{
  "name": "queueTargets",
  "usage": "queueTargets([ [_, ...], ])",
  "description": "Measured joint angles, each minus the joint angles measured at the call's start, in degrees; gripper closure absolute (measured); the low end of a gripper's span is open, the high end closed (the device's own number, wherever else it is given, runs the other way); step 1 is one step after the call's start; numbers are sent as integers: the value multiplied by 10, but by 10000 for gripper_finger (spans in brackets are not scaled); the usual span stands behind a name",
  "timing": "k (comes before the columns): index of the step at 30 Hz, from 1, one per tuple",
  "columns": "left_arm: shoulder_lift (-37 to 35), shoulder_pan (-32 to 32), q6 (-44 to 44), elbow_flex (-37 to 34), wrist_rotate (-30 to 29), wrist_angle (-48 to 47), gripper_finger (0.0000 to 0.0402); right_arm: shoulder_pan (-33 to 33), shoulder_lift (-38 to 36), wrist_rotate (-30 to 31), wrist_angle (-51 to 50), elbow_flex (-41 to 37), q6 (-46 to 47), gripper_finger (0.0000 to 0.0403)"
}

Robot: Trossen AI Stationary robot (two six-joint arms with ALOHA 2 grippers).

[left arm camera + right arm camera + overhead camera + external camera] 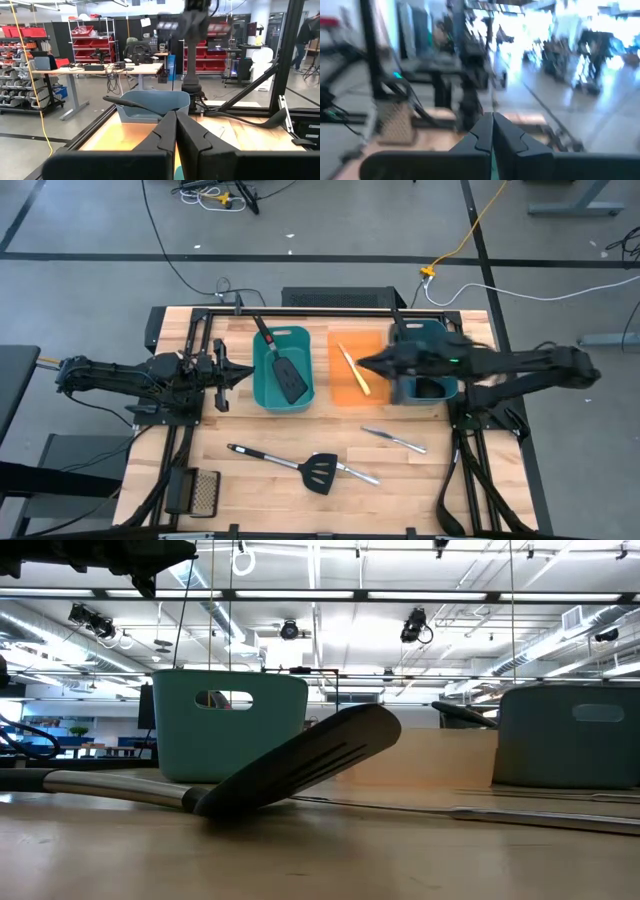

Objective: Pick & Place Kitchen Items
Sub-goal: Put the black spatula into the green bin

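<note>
Currently, right gripper (365, 364), fingers pressed together, hovers over the orange bin (350, 392); left gripper (243, 374), likewise closed, waits left of it.

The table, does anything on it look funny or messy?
Nothing is broken or spilled. One black slotted spatula and a silver table knife lie loose on the table, outside the bins. Another spatula pokes out of the teal bin.

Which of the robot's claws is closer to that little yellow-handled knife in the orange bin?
Right. The right gripper hangs just beside the yellow-handled knife; the left gripper waits beyond the teal bin.
</note>
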Motion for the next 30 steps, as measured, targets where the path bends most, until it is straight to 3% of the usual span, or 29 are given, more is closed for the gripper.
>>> queueTargets([
  [4,0,0,0,0,0,0,388,44,-83,39,-32,-17,-28,381],
  [8,0,0,0,0,0,-3,388,77,-167,25,-50,-71,-45,396],
  [15,0,0,0,0,0,-5,388,101,-359,42,29,-224,-15,397],
  [18,0,0,0,0,0,-7,388,106,-428,23,54,-279,-1,397],
  [23,0,0,-1,0,0,-7,388,113,-493,0,61,-357,24,397],
  [30,0,0,-13,0,0,-7,388,114,-535,46,23,-412,41,397],
])
